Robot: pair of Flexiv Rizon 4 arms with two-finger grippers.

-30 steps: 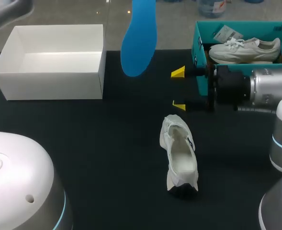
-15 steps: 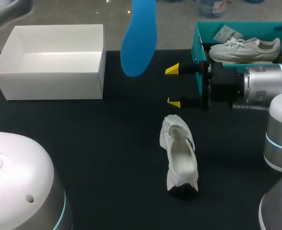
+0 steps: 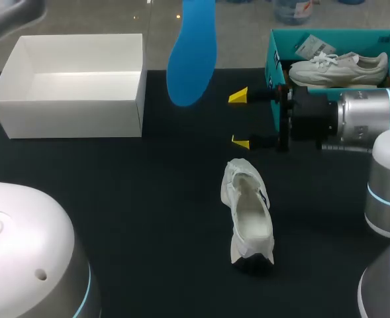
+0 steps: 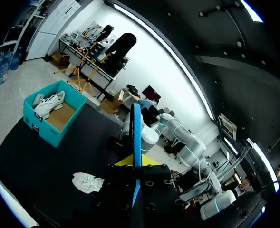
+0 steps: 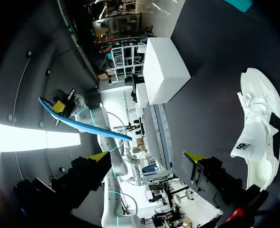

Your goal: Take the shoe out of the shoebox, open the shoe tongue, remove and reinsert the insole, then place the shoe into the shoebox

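Observation:
A blue insole (image 3: 191,56) hangs above the table's far middle, and its upper end runs out of the head view. My left gripper (image 4: 136,164) is shut on the insole (image 4: 137,133), which stands edge-on between its fingers. The white shoe (image 3: 247,212) lies on the black table with its tongue pulled open and its inside bare. It lies below and beside my right gripper's fingers (image 5: 261,137). My right gripper (image 3: 240,119) is open, level above the table, right of the insole and beyond the shoe. The empty white shoebox (image 3: 72,86) stands at the far left.
A teal box (image 3: 277,66) at the far right holds another white shoe (image 3: 337,66), just behind my right arm (image 3: 360,122). The black table (image 3: 148,199) lies bare between the white box and the shoe.
My right gripper has moved a little left and farther from me, toward the insole, and stayed open. The insole, the shoe and the boxes have not moved.

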